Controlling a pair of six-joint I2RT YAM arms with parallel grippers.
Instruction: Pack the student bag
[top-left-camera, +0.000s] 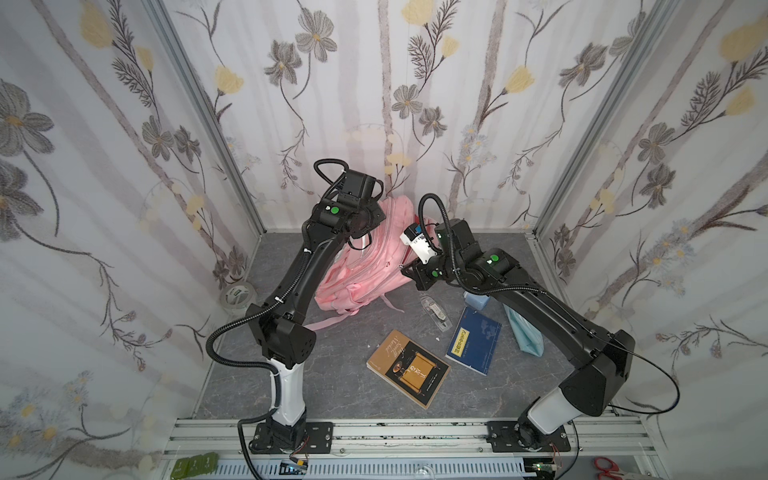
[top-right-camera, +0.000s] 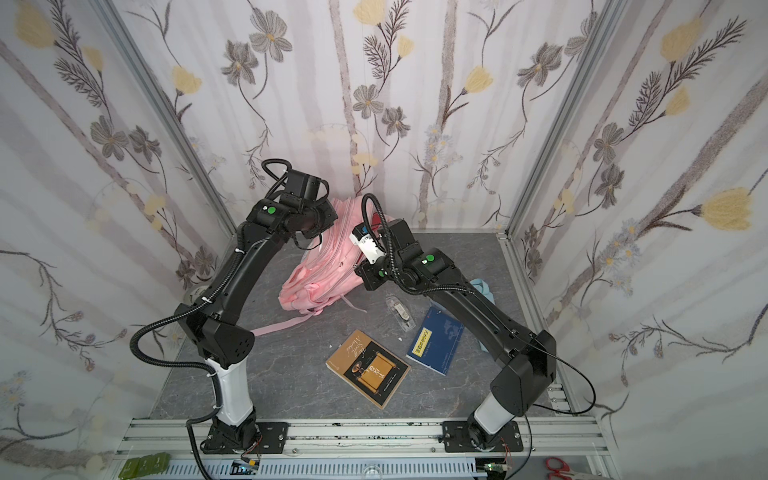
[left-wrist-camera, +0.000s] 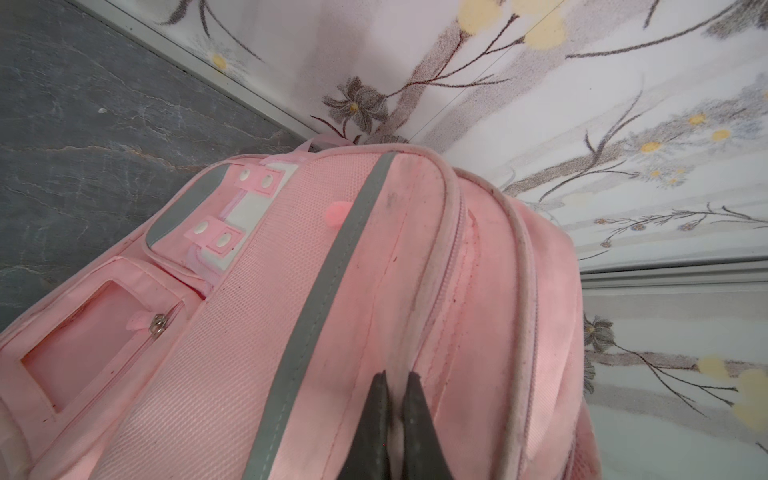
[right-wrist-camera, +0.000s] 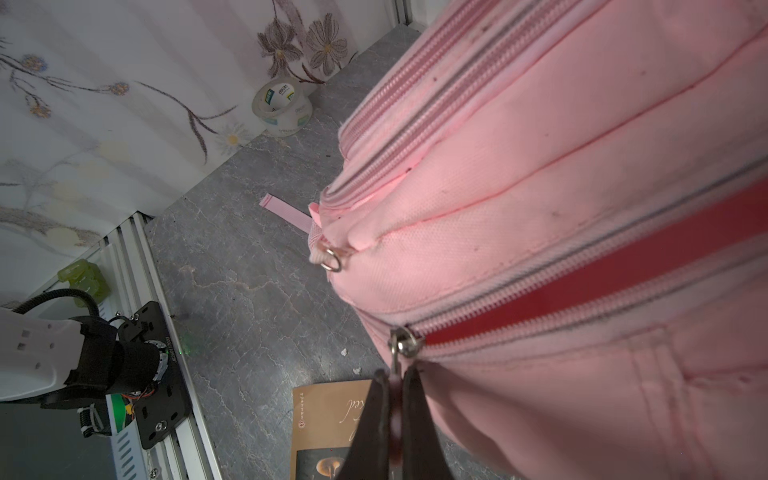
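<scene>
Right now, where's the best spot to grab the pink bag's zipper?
Pinch the zipper pull dangling off the student bag, coming from the right arm's side. It's thin, flat and sticks out; the right gripper is shut on it.

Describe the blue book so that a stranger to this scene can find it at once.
Find the big pink backpack at the back of the grey table. Two books lie flat in front of it. The blue book is the one nearer the right arm, with a yellow label strip; the brown book shows a golden scroll.
</scene>
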